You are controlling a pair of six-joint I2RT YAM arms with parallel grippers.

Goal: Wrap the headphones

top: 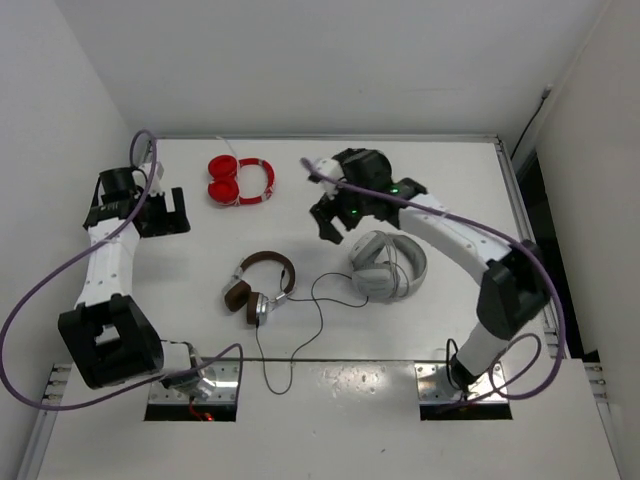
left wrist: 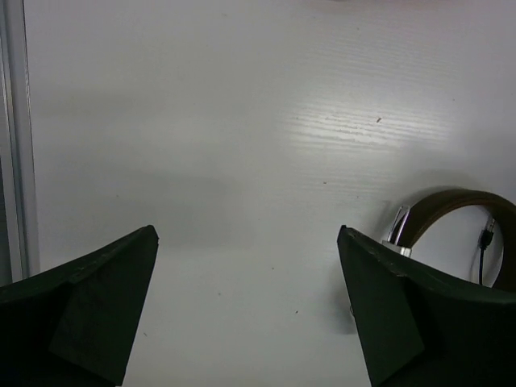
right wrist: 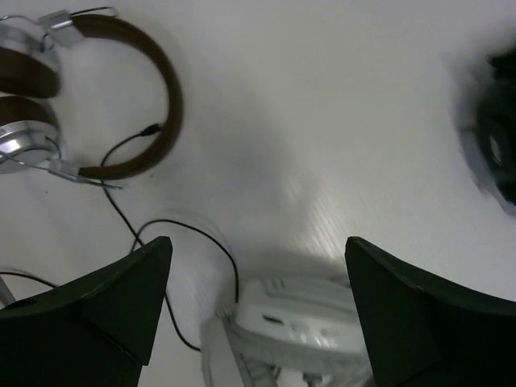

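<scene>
The headphones [top: 258, 285], with a brown headband, brown pads and silver cups, lie in the middle of the table. Their thin black cable [top: 315, 325] trails right and toward the near edge. My left gripper [top: 168, 214] is open and empty at the far left, well away from them. In the left wrist view [left wrist: 247, 234] the brown headband [left wrist: 455, 200] shows at the right edge. My right gripper [top: 335, 222] is open and empty, above the table behind the grey headphones. In the right wrist view [right wrist: 258, 242] the brown headphones [right wrist: 121, 97] lie upper left and the cable [right wrist: 189, 230] loops below.
Red headphones [top: 240, 182] lie at the back, left of centre. Larger light grey headphones [top: 388, 265] lie right of the brown pair, under my right gripper [right wrist: 306, 322]. White walls close in the table on the left, the back and the right.
</scene>
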